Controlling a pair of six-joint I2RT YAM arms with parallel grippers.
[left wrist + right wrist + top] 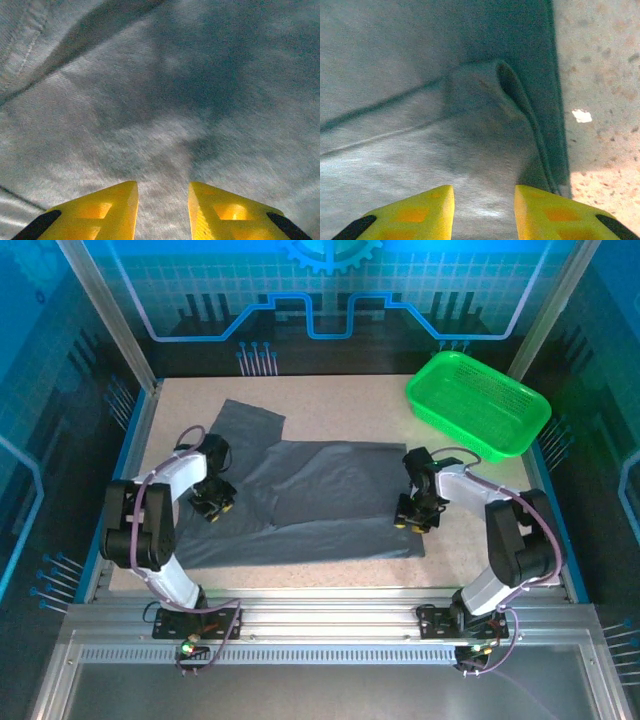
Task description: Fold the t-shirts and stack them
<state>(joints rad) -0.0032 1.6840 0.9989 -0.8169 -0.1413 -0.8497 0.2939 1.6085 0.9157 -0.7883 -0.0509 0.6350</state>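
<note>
One t-shirt (320,505): lay partly folded on the table (340,400), between both arms.
Left gripper (163,210): jaws apart, low over the shirt's left part, perhaps touching cloth, nothing clamped.
Right gripper (484,212): jaws apart, over the shirt's right hem, holding nothing.

parted pincer (484,212) over t-shirt (410,75) edge

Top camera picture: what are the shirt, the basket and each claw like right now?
t-shirt: lying partly folded, one sleeve sticking out.
green basket: upright, empty.
left claw: open, pointing down at the shirt.
right claw: open, over the shirt near its right edge.
</note>
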